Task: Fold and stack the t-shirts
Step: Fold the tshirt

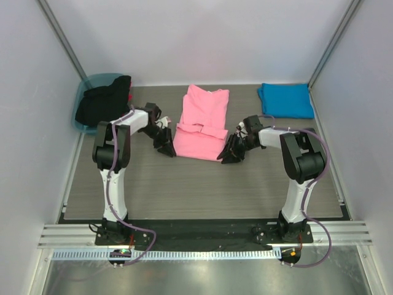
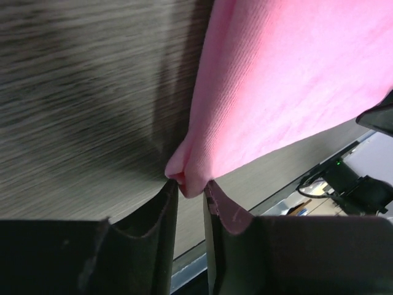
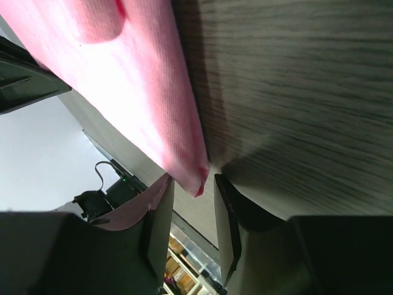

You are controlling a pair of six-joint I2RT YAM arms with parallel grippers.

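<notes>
Left gripper (image 2: pixel 190 187) pinches the pink shirt's (image 1: pixel 202 120) near-left corner. Right gripper (image 3: pixel 191 181) sits slightly open around the near-right corner, a gap showing beside the cloth. Both arms reach forward, wrists dipped to the table (image 1: pixel 202 184). Blue shirt (image 1: pixel 285 100) lies folded far right. Black cloth (image 1: pixel 104 101) fills and mostly hides the far-left tub (image 1: pixel 98 78).

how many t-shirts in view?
2: pink t-shirt mid-table, blue t-shirt folded at the far right. Black cloth in the teal tub may hide more.
</notes>
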